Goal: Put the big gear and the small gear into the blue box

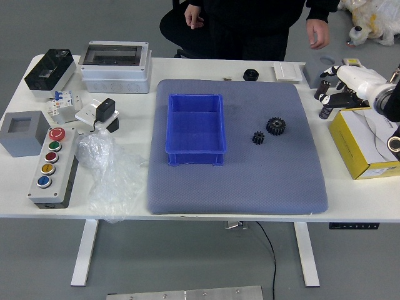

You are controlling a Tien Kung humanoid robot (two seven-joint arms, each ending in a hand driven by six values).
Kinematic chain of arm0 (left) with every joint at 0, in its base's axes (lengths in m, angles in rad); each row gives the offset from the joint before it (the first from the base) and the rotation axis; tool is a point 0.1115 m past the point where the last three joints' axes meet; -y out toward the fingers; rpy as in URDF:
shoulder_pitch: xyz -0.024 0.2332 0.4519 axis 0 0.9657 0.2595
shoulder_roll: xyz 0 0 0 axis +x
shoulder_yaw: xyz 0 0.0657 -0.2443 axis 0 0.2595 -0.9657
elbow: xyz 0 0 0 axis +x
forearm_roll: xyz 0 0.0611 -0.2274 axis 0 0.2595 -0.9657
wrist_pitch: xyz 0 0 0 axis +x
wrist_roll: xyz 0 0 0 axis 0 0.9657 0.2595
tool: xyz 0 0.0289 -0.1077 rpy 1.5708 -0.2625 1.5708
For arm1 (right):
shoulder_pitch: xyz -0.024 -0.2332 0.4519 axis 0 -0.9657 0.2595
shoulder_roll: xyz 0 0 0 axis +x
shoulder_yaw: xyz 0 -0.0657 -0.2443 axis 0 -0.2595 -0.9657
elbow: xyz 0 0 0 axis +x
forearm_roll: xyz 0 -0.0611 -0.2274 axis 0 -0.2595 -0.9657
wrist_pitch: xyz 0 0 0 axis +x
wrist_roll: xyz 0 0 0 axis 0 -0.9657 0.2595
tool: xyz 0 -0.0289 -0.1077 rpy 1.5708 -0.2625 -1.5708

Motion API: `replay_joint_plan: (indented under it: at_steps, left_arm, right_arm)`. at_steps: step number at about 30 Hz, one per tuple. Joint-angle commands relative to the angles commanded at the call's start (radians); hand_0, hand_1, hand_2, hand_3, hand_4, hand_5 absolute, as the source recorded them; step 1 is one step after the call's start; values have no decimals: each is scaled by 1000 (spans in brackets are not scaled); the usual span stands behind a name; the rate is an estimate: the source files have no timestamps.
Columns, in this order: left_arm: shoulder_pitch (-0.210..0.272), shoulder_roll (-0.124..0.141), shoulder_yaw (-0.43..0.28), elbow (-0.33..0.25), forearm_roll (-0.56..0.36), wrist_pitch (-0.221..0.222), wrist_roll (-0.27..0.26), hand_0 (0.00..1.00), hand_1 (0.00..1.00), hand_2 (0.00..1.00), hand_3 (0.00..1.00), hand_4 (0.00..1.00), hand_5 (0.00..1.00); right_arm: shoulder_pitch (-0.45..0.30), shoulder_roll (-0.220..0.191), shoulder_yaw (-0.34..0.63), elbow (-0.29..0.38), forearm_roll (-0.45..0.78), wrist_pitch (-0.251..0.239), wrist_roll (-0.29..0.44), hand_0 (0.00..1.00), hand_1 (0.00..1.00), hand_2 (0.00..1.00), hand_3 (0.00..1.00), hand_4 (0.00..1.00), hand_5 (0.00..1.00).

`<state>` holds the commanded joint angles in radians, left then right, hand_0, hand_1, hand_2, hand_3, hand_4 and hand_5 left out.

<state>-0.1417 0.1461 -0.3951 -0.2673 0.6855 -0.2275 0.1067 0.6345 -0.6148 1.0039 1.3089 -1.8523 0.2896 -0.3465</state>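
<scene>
Blue-grey mat (pixel 244 184) carried the big gear (pixel 275 126), with the small gear (pixel 258 137) just beside it, near-left. Both, round, lay left and nearer from the robot's right hand (pixel 359 80), its fingers loosely spread, seemingly empty. Open mat led leftward to the blue box (pixel 196 159), walls raised.
</scene>
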Motion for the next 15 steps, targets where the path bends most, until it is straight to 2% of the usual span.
replay_joint_plan:
  at_steps: [7,8,12,13,15]
  left_arm:
    - [-4,-5,7,0,-3,0,0,860,830,829,781,594,371]
    - [-4,-5,8,0,-3,0,0,860,830,829,781,594,372]
    - [-5,-6,13,0,-6,0,1,860,830,829,781,594,372]
    - [-5,-6,15,0,-7,0,1,860,830,829,781,594,371]
    - [-5,-7,17,0,-8,0,1,860,830,829,781,594,371]
  right_arm:
    - [36,36,-35,-46,6,16,3,597,635,859,885,594,272]
    - [41,40,-40,-52,8,18,4,591,627,853,897,613,199]
    - [56,50,-58,-75,14,23,8,591,627,853,897,613,199]
    - [60,52,-62,-81,16,25,9,594,625,850,918,616,156]
    - [66,55,-69,-91,20,28,11,594,625,850,918,616,156]
